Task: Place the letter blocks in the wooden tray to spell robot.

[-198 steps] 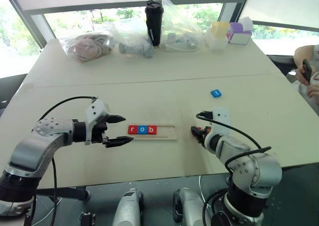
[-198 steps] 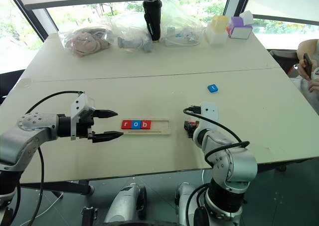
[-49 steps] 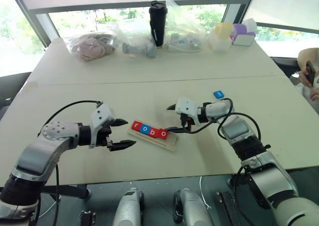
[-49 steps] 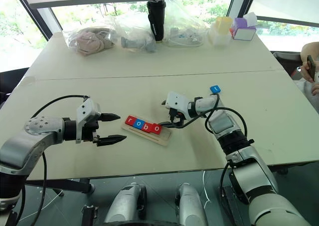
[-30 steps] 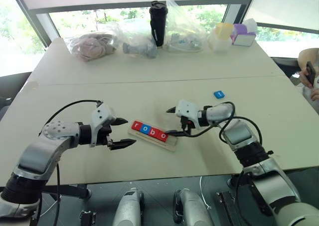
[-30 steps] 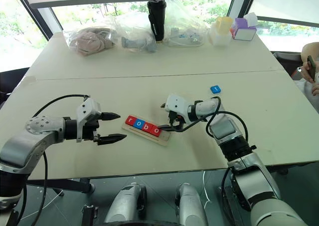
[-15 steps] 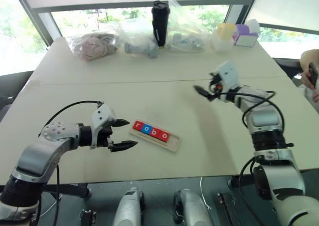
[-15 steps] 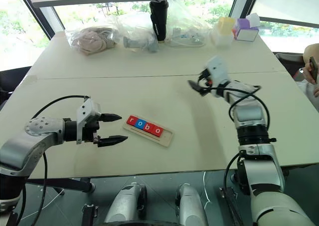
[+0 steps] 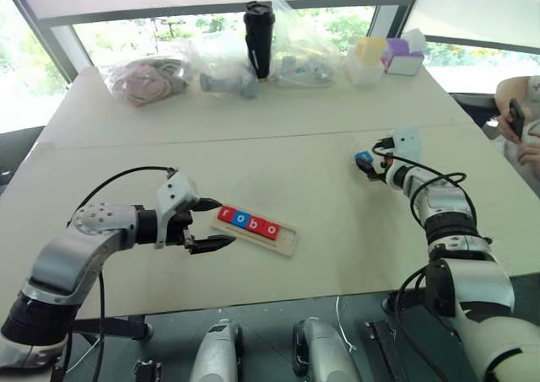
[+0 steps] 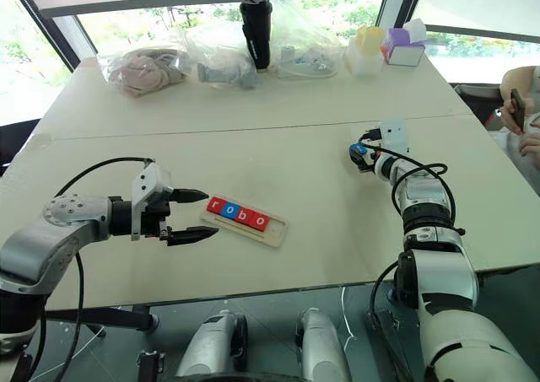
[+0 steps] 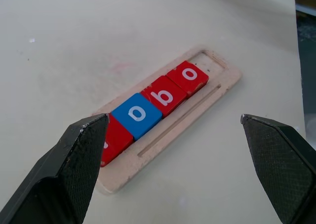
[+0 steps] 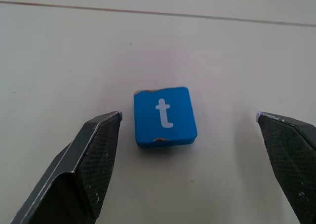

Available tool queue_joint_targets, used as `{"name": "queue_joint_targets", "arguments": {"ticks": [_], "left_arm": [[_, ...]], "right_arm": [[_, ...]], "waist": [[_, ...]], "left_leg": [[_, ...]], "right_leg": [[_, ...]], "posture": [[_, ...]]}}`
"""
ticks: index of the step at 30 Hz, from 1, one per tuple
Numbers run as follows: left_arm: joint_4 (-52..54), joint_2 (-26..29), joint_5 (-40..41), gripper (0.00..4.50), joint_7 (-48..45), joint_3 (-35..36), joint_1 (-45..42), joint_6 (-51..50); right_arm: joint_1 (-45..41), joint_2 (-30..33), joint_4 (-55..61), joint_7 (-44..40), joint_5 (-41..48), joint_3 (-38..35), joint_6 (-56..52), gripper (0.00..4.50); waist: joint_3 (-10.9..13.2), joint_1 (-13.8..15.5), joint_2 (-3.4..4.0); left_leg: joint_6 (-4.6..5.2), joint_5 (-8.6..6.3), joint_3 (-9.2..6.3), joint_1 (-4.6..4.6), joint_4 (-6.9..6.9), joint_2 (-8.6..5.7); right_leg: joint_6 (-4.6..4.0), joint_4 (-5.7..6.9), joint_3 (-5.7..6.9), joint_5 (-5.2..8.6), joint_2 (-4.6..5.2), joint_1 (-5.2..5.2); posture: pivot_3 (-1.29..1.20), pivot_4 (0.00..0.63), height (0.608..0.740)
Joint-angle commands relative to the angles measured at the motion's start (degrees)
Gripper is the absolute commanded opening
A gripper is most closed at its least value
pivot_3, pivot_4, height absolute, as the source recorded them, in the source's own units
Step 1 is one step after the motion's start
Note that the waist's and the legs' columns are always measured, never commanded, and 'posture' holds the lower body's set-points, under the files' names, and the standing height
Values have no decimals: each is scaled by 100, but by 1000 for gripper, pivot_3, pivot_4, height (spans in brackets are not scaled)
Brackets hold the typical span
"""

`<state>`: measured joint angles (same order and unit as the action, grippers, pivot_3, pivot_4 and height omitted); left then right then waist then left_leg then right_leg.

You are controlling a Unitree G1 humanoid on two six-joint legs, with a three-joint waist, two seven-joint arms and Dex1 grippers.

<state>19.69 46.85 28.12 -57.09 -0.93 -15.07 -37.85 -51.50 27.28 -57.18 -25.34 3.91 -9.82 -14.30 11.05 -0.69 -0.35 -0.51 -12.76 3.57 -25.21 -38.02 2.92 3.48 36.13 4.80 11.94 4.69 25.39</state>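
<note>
The wooden tray point(image 9: 288, 237) lies slanted on the table, holding letter blocks that read r, o, b, o point(image 9: 247, 221); in the left wrist view they are a red r half behind a finger, a blue o point(image 11: 137, 114), a red b point(image 11: 163, 95) and a red o point(image 11: 188, 75). My left gripper point(image 9: 224, 223) hovers open just left of the tray. A blue t block point(image 12: 164, 115) lies alone on the table at the right. My right gripper point(image 12: 189, 117) is open, low over it, with a finger on either side and apart from it.
Along the table's far edge stand clear plastic bags point(image 9: 221, 61), a black tumbler point(image 9: 258, 38) and yellow and purple boxes point(image 9: 386, 55). A person's hand holding a phone point(image 9: 516, 121) is at the right edge. A seam crosses the table behind the tray.
My right gripper has swung away from the tray's right end, out to the right and down over the blue t block. The left gripper has shifted slightly right and the tray has turned from straight to slanted.
</note>
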Motion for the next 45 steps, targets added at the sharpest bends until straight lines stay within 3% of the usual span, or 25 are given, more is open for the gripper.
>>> {"name": "queue_joint_targets", "arguments": {"ticks": [1,30,33,38,45], "left_arm": [[74,57,-9,4500,20,112,35,68],[43,2,-101,4500,51,76,49,109],[28,-3,-108,4500,49,75,54,125],[22,-11,-108,4500,54,67,42,139],[28,4,-117,4500,47,59,50,160]], "right_arm": [[-219,1,-181,-83,132,-96,169,4456],[-356,-146,-588,4,-56,193,416,4456],[-352,-180,-570,37,-47,171,500,3611],[-336,-195,-550,73,-59,176,534,1196],[-214,-146,-219,-99,-66,267,175,1192]], "waist": [[0,-12,0],[0,-39,0],[-1,-37,1],[-1,-10,0],[-1,-16,0]], "left_leg": [[0,0,3,0,0,0],[0,0,3,10,0,1],[0,0,3,10,0,1],[0,0,3,11,-1,1],[0,0,3,11,-1,0]], "right_leg": [[0,-1,-2,0,1,0],[-1,4,-4,-1,-1,-4],[-1,5,-4,-1,-1,-5],[-1,4,-5,-1,0,-7],[-1,4,-6,0,0,-8]], "posture": [[0,150,740],[0,150,740],[0,150,740],[0,150,740],[0,150,740]]}}
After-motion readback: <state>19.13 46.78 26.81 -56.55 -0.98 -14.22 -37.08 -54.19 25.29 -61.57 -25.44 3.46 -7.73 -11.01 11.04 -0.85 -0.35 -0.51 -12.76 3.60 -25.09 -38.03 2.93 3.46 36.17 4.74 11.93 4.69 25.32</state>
